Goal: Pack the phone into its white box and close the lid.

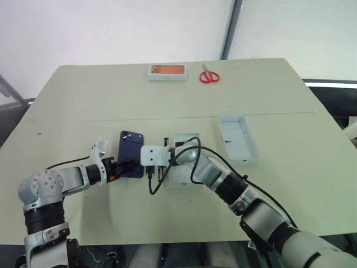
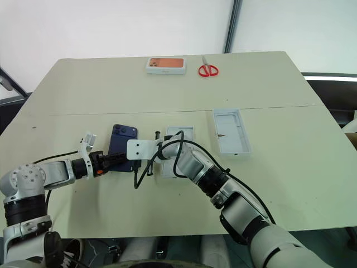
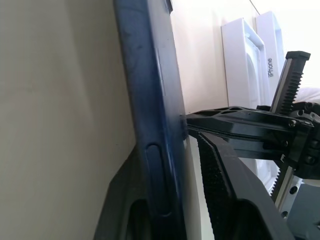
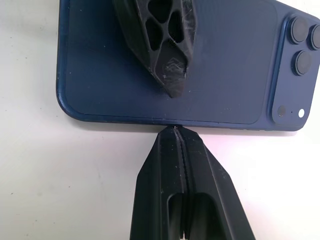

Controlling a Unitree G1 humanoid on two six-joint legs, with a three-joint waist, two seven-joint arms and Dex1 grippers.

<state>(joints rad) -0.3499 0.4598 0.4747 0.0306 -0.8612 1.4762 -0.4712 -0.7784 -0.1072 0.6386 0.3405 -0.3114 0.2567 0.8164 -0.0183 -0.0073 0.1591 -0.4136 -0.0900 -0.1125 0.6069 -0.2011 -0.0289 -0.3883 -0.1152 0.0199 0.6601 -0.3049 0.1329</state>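
Counter (image 1: 83, 95) stretched pale and matte under me, with a thin seam running across its width, a white wall behind it and a dark upright post (image 1: 231, 28) at the far edge. At that far edge lay a white box with an orange face (image 1: 167, 71) and, just beside it, red-handled scissors (image 1: 209, 75).

Nearer to me the phone (image 1: 131, 149) lay on its screen, glossy blue back up, its camera cluster at the far corner. My left pincer (image 1: 129, 164) gripped the phone's long left edge, one finger (image 4: 160, 45) lying on the back and the other under the edge. My right pincer (image 4: 176, 131) was shut, its tips together and touching the phone's long right edge.

To the right of the phone, partly hidden behind my right wrist, sat the white box (image 1: 187, 139). Further right, apart from it, the lid (image 1: 239, 137) lay open side up, showing its pale grey inside. A black cable looped from my right wrist over my right arm.
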